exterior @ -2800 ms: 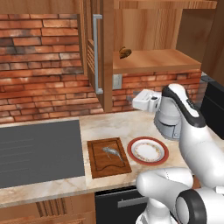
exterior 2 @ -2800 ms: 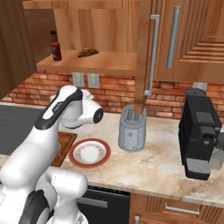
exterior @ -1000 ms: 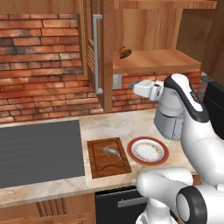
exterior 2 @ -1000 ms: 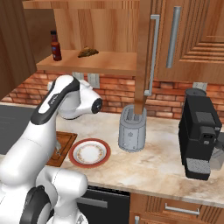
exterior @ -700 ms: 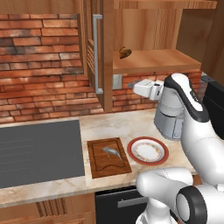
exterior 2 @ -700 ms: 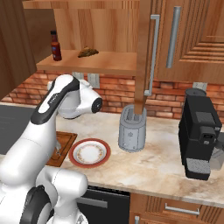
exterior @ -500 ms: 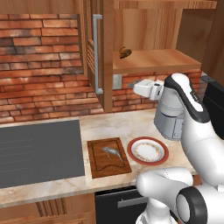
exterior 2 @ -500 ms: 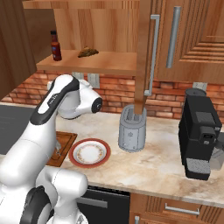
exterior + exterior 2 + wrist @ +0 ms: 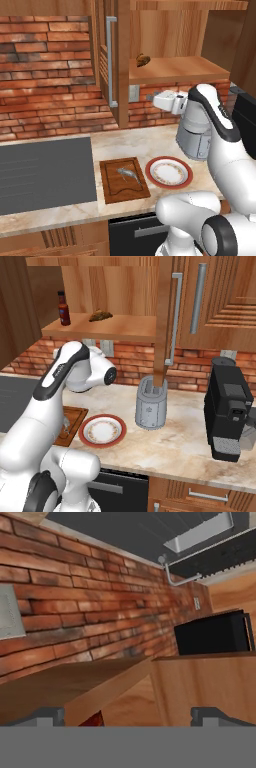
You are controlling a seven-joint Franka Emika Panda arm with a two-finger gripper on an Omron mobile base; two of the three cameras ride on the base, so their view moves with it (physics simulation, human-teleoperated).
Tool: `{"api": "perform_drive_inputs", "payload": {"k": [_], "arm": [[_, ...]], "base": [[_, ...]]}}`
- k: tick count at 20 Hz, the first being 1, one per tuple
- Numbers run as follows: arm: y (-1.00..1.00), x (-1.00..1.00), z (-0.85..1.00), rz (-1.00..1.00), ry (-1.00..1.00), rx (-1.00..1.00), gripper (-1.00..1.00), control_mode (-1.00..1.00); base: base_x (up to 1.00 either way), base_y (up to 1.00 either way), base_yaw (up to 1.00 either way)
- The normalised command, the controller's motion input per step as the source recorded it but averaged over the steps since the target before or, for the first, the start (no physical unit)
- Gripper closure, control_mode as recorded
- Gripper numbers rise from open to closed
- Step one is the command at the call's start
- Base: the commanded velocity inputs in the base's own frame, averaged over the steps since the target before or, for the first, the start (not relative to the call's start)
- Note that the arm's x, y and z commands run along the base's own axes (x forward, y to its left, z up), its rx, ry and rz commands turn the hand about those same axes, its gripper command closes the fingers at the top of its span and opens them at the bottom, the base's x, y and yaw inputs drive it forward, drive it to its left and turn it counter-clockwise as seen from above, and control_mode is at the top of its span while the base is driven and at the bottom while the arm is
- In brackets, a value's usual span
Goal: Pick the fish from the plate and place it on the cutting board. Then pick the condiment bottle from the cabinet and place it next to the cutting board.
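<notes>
The small silver-grey fish (image 9: pixel 129 174) lies on the dark brown cutting board (image 9: pixel 114 186), left of the red-rimmed plate (image 9: pixel 169 172), which holds nothing. The dark red condiment bottle (image 9: pixel 63 308) stands at the left end of the open cabinet's shelf (image 9: pixel 120 331). My gripper (image 9: pixel 151 97) is raised just below that shelf (image 9: pixel 180 69) and points left toward the brick wall, well above the plate (image 9: pixel 102 431). In the hand view my gripper (image 9: pixel 128 716) is open, its two fingertips (image 9: pixel 47 714) wide apart with nothing between them.
A small brown lump (image 9: pixel 142 60) sits on the shelf right of the bottle. The open cabinet door with its silver bar handle (image 9: pixel 111 62) hangs left of my hand. A grey toaster (image 9: pixel 151 403) and a black coffee machine (image 9: pixel 232 416) stand on the counter; the grey sink drainboard lies left of the board.
Since the earliest frames my arm has risen a little and the hand still points left under the shelf. Over the last second it has barely moved.
</notes>
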Motion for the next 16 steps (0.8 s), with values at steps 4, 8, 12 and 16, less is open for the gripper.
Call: {"api": "perform_drive_inputs", "payload": {"k": [4, 8, 12, 16], "arm": [[0.0, -0.05, 0.07, 0.0, 0.0, -0.01, -1.0, -1.0], [0.01, -0.05, 0.11, 0.0, 0.0, -0.02, -1.0, -1.0], [0.03, -0.04, 0.12, 0.0, 0.0, -0.03, -1.0, -1.0], [0.03, -0.05, 0.11, 0.0, 0.0, -0.04, -1.0, -1.0]], "base": [[0.0, 0.0, 0.0], [0.0, 0.0, 0.0], [0.0, 0.0, 0.0], [0.0, 0.0, 0.0]]}}
